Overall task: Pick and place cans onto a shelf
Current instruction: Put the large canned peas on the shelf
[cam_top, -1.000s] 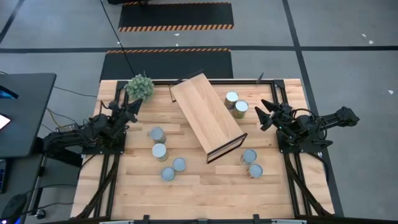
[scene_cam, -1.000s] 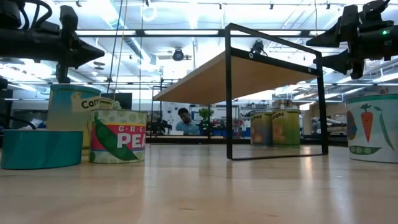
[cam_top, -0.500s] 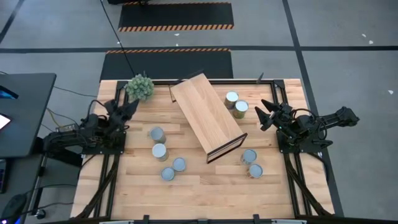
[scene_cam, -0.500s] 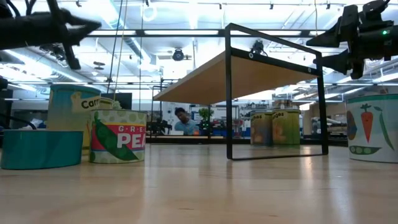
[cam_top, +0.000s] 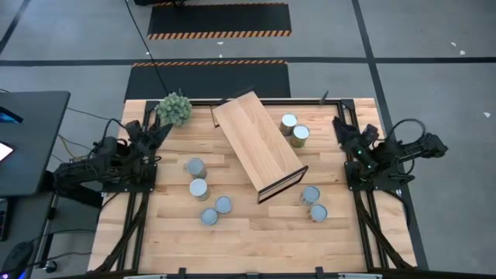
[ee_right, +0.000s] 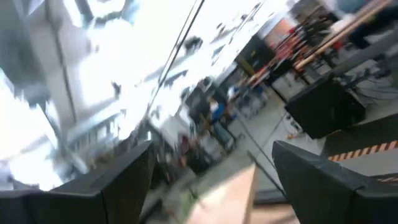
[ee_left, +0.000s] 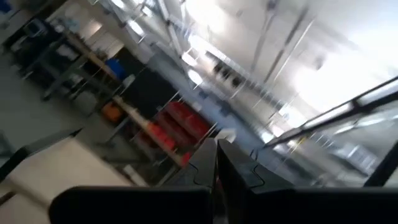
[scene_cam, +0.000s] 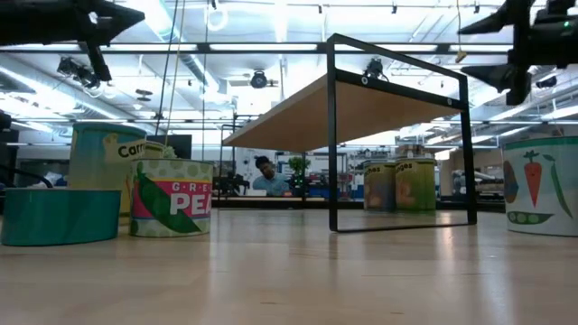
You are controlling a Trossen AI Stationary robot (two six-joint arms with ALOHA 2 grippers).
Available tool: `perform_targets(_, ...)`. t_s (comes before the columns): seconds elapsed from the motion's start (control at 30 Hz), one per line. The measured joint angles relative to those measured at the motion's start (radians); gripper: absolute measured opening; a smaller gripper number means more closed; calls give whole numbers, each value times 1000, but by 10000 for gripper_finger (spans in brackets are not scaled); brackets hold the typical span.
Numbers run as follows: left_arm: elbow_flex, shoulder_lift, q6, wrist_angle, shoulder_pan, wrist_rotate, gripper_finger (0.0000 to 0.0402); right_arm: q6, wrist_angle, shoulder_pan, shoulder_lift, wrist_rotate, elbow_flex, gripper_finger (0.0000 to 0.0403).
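Observation:
Several cans stand upright on the table: two beside the shelf's far right side, two at the near right, and several at the near left. The low view shows their labels, such as the green-peas can. The shelf stands slantwise at the middle on its dark frame. My left gripper is shut, raised at the left edge near the plant ball; its own wrist view shows the fingers together. My right gripper is open, raised at the right edge. Both are empty.
A green spiky plant ball sits at the table's far left corner. A dark desk stands left of the table. Bare tabletop lies along the near edge. A person shows far back in the room.
My left gripper has drawn back toward the table's left edge, risen and tipped upward. My right gripper has drawn back toward the table's right and far edges, risen and tipped upward. The cans and the shelf have stayed put.

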Motion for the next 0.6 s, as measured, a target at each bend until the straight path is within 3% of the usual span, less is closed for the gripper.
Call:
perform_targets(0.13, 42, 15, 3, -111, 0, 2, 54, 1, 112, -5, 0, 6, 0, 332)
perform_targets(0.4, 101, 73, 83, -134, 0, 31, 160, 79, 97, -31, 0, 54, 0, 332)
perform_targets(0.6, 177, 124, 97, -206, 0, 47, 197, 84, 97, -52, 0, 1, 0, 332)
